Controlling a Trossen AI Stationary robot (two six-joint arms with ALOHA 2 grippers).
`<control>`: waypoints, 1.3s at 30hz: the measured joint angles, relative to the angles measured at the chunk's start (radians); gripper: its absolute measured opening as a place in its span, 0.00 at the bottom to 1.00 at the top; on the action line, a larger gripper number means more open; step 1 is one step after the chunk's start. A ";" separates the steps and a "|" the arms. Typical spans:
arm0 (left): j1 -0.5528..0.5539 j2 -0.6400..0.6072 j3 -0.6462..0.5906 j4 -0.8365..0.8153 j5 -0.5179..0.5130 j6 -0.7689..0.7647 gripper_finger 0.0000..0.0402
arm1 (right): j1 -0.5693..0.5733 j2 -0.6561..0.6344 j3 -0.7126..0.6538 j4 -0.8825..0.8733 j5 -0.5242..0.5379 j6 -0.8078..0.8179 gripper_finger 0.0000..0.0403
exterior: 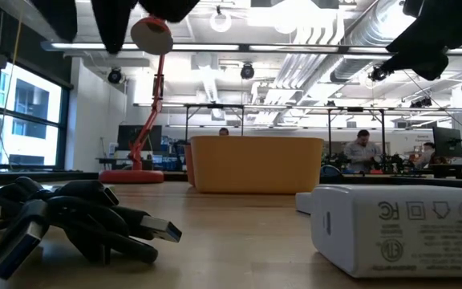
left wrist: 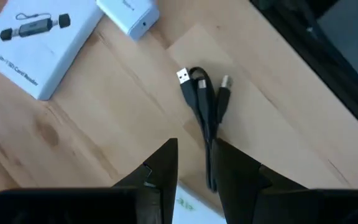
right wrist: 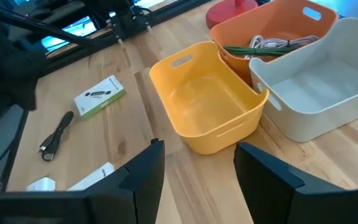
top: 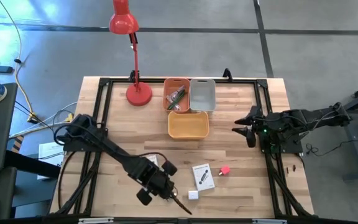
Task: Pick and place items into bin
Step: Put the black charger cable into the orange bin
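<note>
Between my left gripper's [left wrist: 194, 171] two dark fingers, which stand a narrow gap apart and hold nothing, the black cable [left wrist: 202, 109] begins. It is a folded bundle whose long axis runs straight out ahead of the fingers, plugs at the far end, tail reaching back into the gap. So the line of the cable and the line of my reach nearly agree; I judge the fingers would close across its width, not along it, which is what a pinch wants.

From above, my left gripper [top: 156, 186] is at the near edge of the table, the cable [top: 180, 203] just to its right. A white block [top: 193, 195] and a white card [top: 203, 176] lie a little farther right, and the red-pink cube [top: 225, 170] beyond them. The yellow bin [top: 188, 125] stands far across the table, well apart from the cable.

My right gripper [top: 248, 127] waits open beside that bin's right side, so it is nearer the bin while my left is nearer the cable.
</note>
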 joint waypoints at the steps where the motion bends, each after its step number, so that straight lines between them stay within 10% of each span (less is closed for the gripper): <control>1: -0.004 0.000 -0.011 0.009 -0.016 -0.008 0.21 | 0.000 0.000 0.000 0.000 -0.004 0.000 0.45; 39: -0.008 0.119 -0.195 0.277 0.114 -0.053 0.21 | 0.000 0.000 0.000 -0.022 0.005 -0.005 0.45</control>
